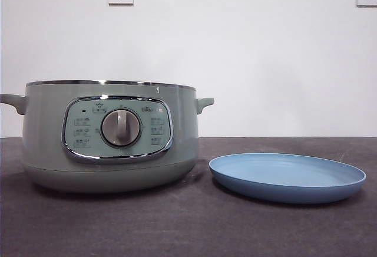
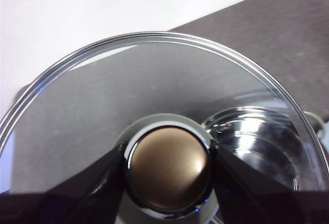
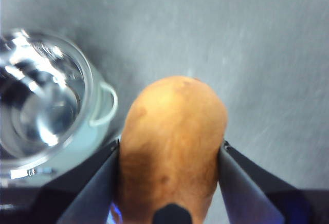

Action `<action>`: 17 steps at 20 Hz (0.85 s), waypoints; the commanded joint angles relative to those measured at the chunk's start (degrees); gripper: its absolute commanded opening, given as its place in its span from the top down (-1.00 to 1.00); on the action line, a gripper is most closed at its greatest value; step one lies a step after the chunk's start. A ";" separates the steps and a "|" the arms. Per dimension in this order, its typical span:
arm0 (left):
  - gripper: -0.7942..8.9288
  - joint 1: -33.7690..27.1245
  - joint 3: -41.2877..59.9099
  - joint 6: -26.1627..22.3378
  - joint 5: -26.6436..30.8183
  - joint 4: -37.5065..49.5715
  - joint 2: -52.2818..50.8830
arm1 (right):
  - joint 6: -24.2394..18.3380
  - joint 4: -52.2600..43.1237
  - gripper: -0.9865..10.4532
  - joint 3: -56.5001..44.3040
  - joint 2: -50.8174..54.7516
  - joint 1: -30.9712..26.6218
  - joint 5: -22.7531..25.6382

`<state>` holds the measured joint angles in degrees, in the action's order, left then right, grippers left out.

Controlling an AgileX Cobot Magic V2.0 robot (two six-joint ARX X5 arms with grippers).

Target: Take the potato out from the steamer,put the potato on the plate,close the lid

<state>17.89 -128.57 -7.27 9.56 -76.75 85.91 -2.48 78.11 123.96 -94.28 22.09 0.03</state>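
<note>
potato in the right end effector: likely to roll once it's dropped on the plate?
Probably somewhat. The potato looks smooth and rounded, so it may rock or roll. The plate is shallow with a low raised rim, which should likely contain it. It looks firm between the right end effector jaws, so it likely won't deform.

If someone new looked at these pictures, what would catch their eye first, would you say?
Probably the orange-brown potato clamped in the right gripper high above the table, with the open steamer off to one side below. Next, the glass lid, held by its knob in the left gripper. The blue plate beside the steamer is bare.
</note>
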 commanded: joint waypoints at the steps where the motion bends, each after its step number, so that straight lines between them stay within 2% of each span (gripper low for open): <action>1: 0.85 0.02 -0.81 0.11 -0.13 -2.89 -0.66 | 1.25 0.90 0.84 -5.68 -1.46 -0.74 -0.13; 5: 0.85 0.02 -0.81 0.13 -0.94 -2.86 -0.66 | 1.64 -3.17 0.84 -19.52 -2.05 -0.72 -1.33; 7: 0.85 0.02 -0.81 0.13 -1.05 -2.86 -0.66 | 2.19 -10.05 0.84 -27.63 -2.05 -0.66 -4.50; 12: 0.85 0.07 -0.81 0.13 -1.09 -2.86 -0.66 | 3.72 -27.47 0.84 -44.81 -2.19 -0.11 -7.76; 17: 0.85 0.07 -0.81 0.15 -1.11 -2.86 -0.66 | 4.39 -37.55 0.84 -55.76 -2.56 0.15 -7.50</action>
<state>18.00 -128.57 -7.27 8.36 -76.75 85.91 1.32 40.97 68.73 -96.25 22.11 -7.40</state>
